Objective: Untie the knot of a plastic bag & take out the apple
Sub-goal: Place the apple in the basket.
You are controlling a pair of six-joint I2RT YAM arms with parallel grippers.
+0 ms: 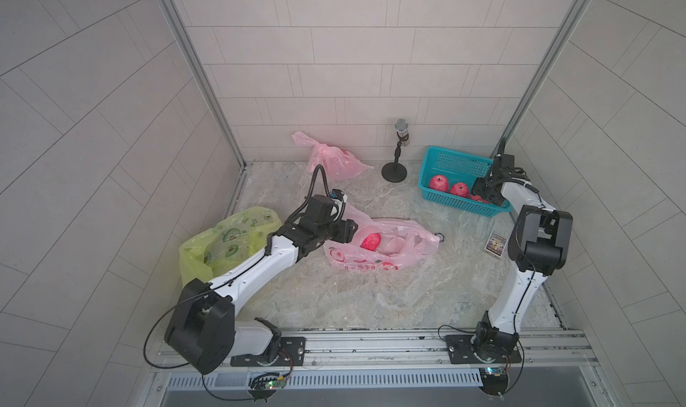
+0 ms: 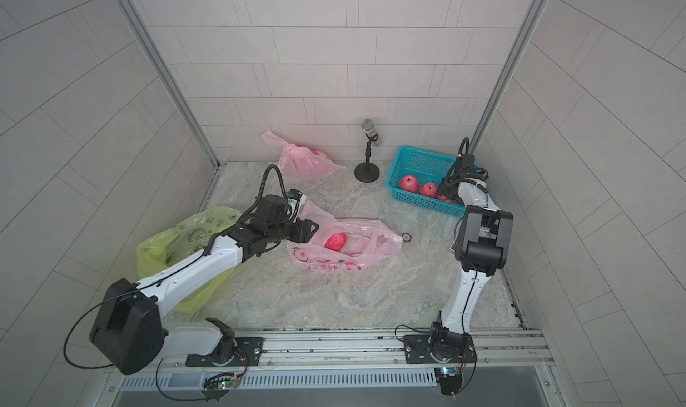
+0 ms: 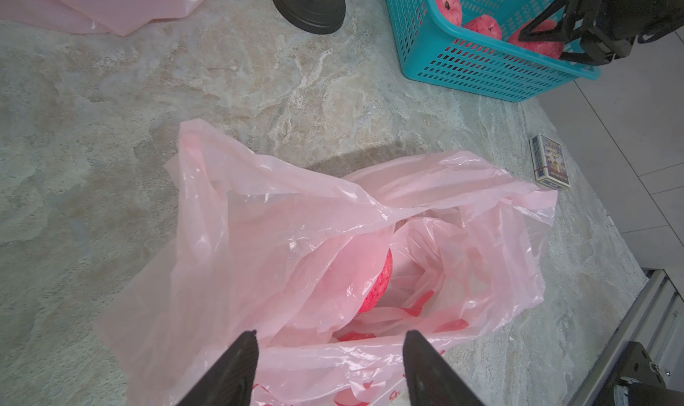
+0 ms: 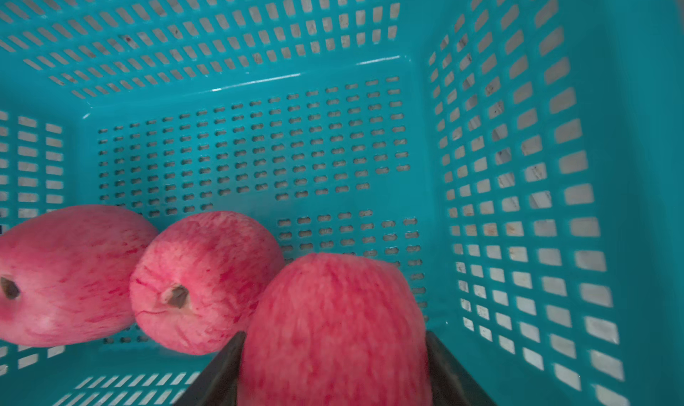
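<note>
By the table's left edge slumps a green bag, out of the working area. Toward the middle lies the pink bag, its knot seemingly undone and its mouth gaping, with the apple inside near the opening. The left gripper hangs just above that mouth, jaws apart and empty, likely lined up to reach in or hold the plastic back. In the back right corner the basket holds two loose apples. The right gripper sits low inside it, jaws clamped on a third apple, probably to set it beside them.
</note>
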